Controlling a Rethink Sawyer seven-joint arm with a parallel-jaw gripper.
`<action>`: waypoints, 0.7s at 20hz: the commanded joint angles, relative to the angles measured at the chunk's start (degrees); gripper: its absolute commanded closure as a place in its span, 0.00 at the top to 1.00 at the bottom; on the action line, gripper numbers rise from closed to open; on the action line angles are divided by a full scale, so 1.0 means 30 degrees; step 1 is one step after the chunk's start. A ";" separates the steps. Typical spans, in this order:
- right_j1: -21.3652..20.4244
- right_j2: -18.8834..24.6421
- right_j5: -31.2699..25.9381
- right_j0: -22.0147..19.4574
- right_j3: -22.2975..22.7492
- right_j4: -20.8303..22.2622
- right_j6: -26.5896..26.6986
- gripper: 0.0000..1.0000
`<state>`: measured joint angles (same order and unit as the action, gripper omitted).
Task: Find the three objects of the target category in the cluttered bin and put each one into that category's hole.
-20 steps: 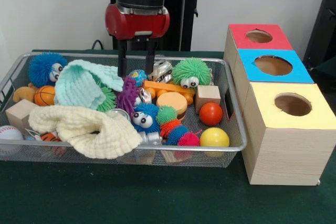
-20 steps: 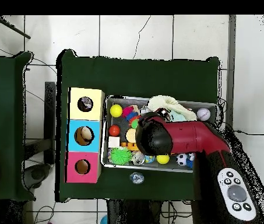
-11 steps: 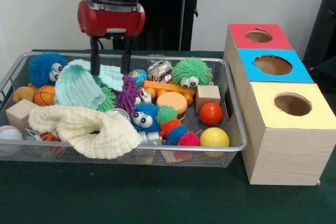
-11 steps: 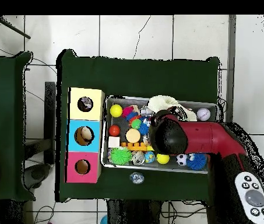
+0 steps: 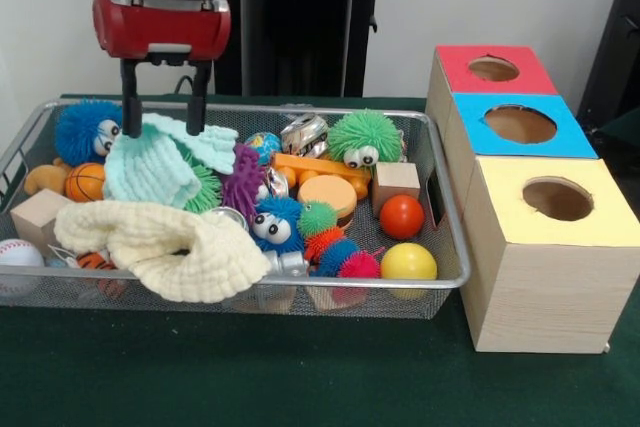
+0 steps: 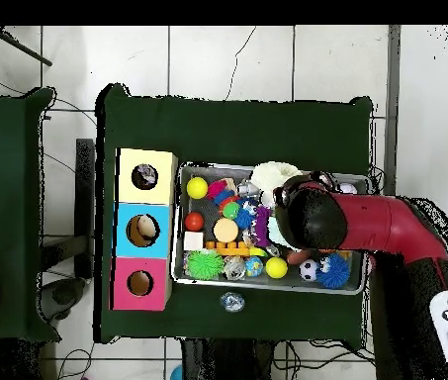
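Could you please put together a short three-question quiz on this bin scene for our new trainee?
1. True or false: the pincer is open, above the mint-green cloth, holding nothing.
2. Multiple choice: in the front view, which box top lies nearest the camera? A) red box top B) blue box top C) yellow box top
3. Fill in: in the front view, the red ball lies just behind the ____ ball at the wire bin's end towards the boxes.

Key: 1 true; 2 C; 3 yellow.
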<state>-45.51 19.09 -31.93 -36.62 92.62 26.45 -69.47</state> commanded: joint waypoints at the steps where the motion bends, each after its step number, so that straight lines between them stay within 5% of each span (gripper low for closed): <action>1: 0.0817 0.0270 -0.4442 0.0931 0.0254 -0.1627 -0.1643 1.00; 7: 0.0543 -0.0865 -0.2814 0.2155 0.2369 -0.2559 -0.4709 1.00; 14: -0.0350 -0.1785 -0.0063 0.2952 0.5885 -0.3832 -0.6060 1.00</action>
<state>-46.07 16.39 -37.39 -28.65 98.02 18.42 -70.15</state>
